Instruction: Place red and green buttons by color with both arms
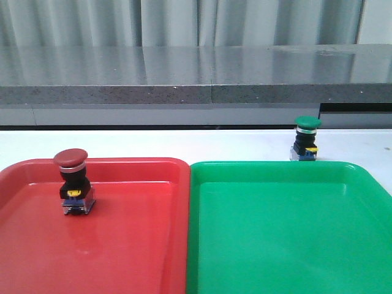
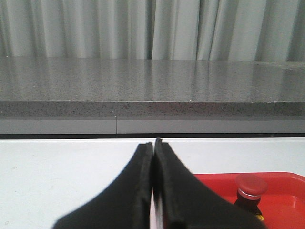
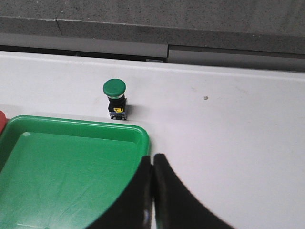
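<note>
The red button (image 1: 75, 184) stands upright inside the red tray (image 1: 122, 245), near its far left; it also shows in the left wrist view (image 2: 251, 190). The green button (image 1: 306, 139) stands upright on the white table just beyond the green tray (image 1: 288, 233); the right wrist view shows this button (image 3: 115, 99) past the tray's far rim (image 3: 95, 129). My left gripper (image 2: 153, 144) is shut and empty, left of the red button. My right gripper (image 3: 152, 158) is shut and empty, over the green tray's right edge. Neither gripper shows in the front view.
The two trays lie side by side on the white table (image 1: 184, 144), red on the left, green on the right. A grey speckled counter ledge (image 1: 196, 92) runs along the back, with pale curtains behind.
</note>
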`<state>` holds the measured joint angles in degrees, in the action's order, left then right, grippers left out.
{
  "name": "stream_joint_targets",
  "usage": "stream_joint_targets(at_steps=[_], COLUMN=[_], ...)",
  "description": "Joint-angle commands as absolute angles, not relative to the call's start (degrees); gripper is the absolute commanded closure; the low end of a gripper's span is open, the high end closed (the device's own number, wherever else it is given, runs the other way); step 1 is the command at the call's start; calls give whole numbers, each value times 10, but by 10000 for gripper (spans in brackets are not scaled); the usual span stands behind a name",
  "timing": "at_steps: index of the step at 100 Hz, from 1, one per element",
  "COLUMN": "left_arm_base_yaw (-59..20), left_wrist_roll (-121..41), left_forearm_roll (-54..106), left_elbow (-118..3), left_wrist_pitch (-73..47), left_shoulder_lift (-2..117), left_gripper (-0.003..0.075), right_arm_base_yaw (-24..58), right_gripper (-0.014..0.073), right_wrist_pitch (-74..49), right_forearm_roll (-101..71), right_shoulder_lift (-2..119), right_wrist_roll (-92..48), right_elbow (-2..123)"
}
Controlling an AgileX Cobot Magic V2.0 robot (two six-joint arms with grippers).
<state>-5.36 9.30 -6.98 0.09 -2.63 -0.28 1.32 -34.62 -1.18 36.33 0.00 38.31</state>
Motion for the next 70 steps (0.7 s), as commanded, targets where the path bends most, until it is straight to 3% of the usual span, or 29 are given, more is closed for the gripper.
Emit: stream_joint_targets(at_steps=[1,12,24,31,70], left_arm_base_yaw=[-52,-52,-52,-52,-52], left_wrist_roll=[97,97,97,97,97], left_forearm_roll=[-70,-70,-70,-70,-70], left_elbow=[25,25,25,25,25], left_wrist_pitch=[16,16,16,16,16], left_shoulder_lift=[-20,-20,-20,-20,-20], left_gripper=[739,739,739,739,739], right_arm_base_yaw=[11,11,11,11,11], right_gripper=[570,357,46,-66,-38], right_wrist_pitch=[-309,-309,-309,-308,-200], right_forearm_roll=[-7,-13,-15,-15,-54], right_shoulder_lift=[368,368,368,368,401], right_wrist_roll=[0,0,0,0,0], right_elbow=[403,403,403,403,418])
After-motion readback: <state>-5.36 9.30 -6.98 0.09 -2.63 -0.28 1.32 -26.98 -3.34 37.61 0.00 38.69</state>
